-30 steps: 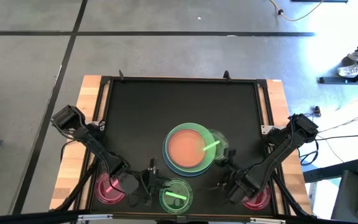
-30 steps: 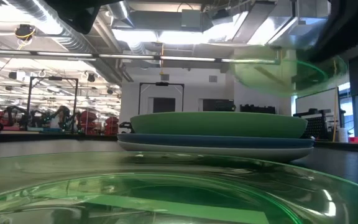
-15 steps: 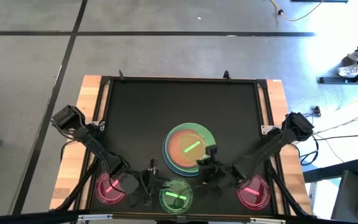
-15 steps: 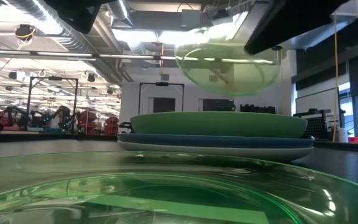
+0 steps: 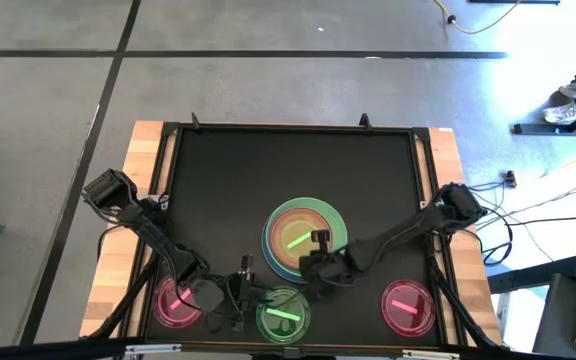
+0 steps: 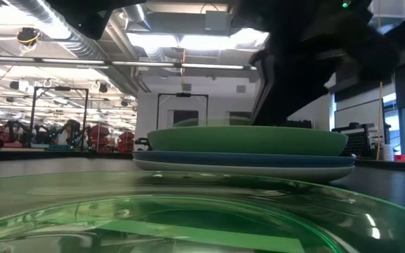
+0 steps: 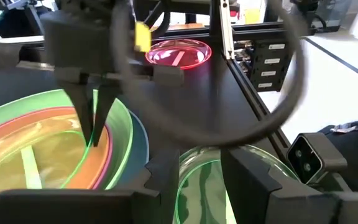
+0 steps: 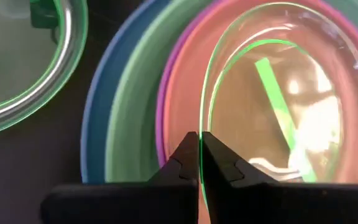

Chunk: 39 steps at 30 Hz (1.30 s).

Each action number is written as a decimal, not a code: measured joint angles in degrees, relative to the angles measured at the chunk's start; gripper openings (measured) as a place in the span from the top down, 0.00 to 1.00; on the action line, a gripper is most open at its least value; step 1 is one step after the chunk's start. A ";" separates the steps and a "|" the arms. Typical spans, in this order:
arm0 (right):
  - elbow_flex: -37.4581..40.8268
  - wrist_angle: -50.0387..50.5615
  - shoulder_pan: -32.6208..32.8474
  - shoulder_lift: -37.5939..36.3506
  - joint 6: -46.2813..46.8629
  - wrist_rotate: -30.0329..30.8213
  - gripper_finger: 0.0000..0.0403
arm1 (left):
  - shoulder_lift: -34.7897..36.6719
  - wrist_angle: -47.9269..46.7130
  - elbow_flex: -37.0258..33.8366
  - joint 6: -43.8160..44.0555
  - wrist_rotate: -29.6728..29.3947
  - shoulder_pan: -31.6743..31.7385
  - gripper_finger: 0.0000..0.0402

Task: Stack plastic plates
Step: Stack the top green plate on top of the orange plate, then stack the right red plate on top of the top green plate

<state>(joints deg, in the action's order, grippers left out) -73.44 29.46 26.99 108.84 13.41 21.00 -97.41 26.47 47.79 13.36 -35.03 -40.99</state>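
A stack of large plates (image 5: 303, 240) stands mid-table: white lowest, then blue and green (image 6: 248, 139), with a purple and an orange plate (image 8: 179, 93) inside. A see-through green dish (image 5: 298, 238) with a bright bar lies in the orange plate. My right gripper (image 8: 199, 146) is shut on its rim. A second green dish (image 5: 283, 315) rests on the table at the near edge. My left gripper (image 7: 201, 180) hovers open just above it. Two pink dishes (image 5: 176, 303) (image 5: 408, 305) lie flat near the near corners. My right gripper pinches the green dish's rim (image 8: 202, 112) on its near-right side between the two fingers, one inside the dish and one outside. The fingers (image 7: 95, 112) come from above, pointing down. The dish sits low inside the orange plate, about level.
A raised black frame (image 5: 168, 180) borders the dark table top. The far half of the table (image 5: 288, 170) holds no objects. My right arm (image 5: 398, 235) reaches across from the right edge on the far side of the right pink dish.
My right gripper has carried the green dish toward the table's left, from beside the stack's right edge to above it, and then lowered it into the orange plate. The dish was tilted and lifted clear; it now sits down inside the stack.
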 joint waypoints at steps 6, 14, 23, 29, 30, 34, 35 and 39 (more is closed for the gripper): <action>0.00 0.10 -1.21 0.18 1.14 -1.13 0.90 | 0.00 -0.04 0.00 0.03 -0.02 0.00 0.72; -10.36 17.43 1.45 -2.37 5.25 -4.35 0.67 | 0.00 0.01 -0.02 2.81 -0.33 0.00 0.72; -12.88 28.84 15.57 -6.22 21.42 -8.70 0.60 | 0.00 0.05 -0.02 3.05 -0.44 0.13 0.72; -12.82 32.94 25.00 -5.04 39.95 -10.90 0.60 | 0.00 0.09 -0.02 3.39 -0.48 0.22 0.72; -12.82 32.87 26.41 -4.83 42.57 -11.47 0.60 | 0.00 0.10 -0.02 3.57 -0.49 0.22 0.72; -12.83 32.42 30.93 -3.97 49.76 -10.60 0.60 | 0.00 -0.05 -0.02 3.97 -0.50 0.39 0.72; -12.84 32.43 31.81 -3.55 50.82 -9.56 0.60 | 0.00 -0.11 -0.04 4.18 -0.52 0.41 0.72; -12.84 32.55 32.77 -0.79 53.40 -9.15 0.60 | 0.00 -0.12 -0.04 4.32 -0.52 0.52 0.72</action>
<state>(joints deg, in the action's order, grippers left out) -86.28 62.01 59.77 108.04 66.81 11.84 -97.41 26.35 47.75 17.67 -35.55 -40.47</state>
